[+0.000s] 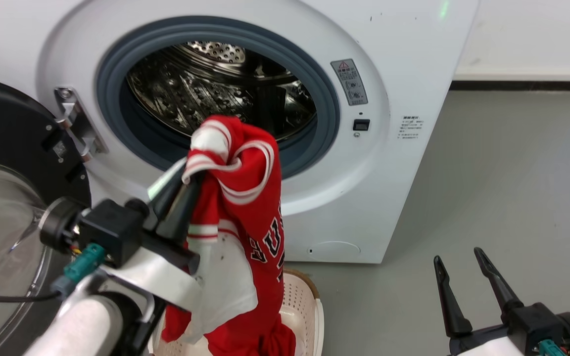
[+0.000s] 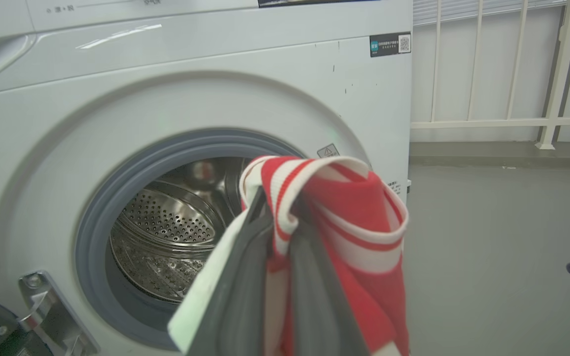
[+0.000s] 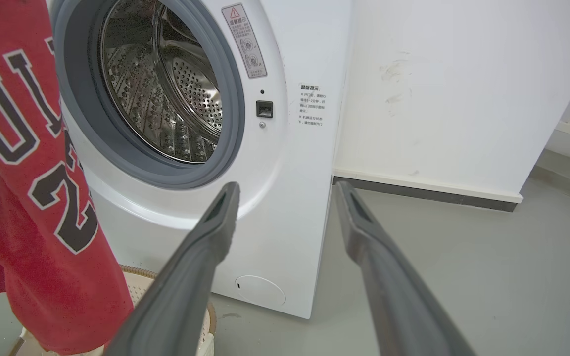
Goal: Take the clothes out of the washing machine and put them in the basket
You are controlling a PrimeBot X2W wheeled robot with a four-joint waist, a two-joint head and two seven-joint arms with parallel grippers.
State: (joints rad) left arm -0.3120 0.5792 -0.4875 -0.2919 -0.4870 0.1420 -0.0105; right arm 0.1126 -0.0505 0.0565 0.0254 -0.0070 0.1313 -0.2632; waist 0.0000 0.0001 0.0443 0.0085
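The left pincer (image 1: pixel 186 180) is clamped on the striped trim of the clothes (image 1: pixel 253 198) — a red jersey hanging just outside the porthole of the washing machine (image 1: pixel 394 148); its lower folds hang over the basket (image 1: pixel 309 301); the open door (image 1: pixel 13 138) flanks the left; the right pincer (image 1: pixel 458 254), fingers apart, sits over open floor (image 1: pixel 512 198) — well clear.

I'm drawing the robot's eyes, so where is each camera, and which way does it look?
Head view: on the head, facing forward and down at the washing machine and basket; shows left end effector gripping the jersey, right end effector open.
Left wrist view: on the left wrist, facing the drum along its fingers.
Right wrist view: on the right wrist, facing the machine between its fingers.
All share the jersey.
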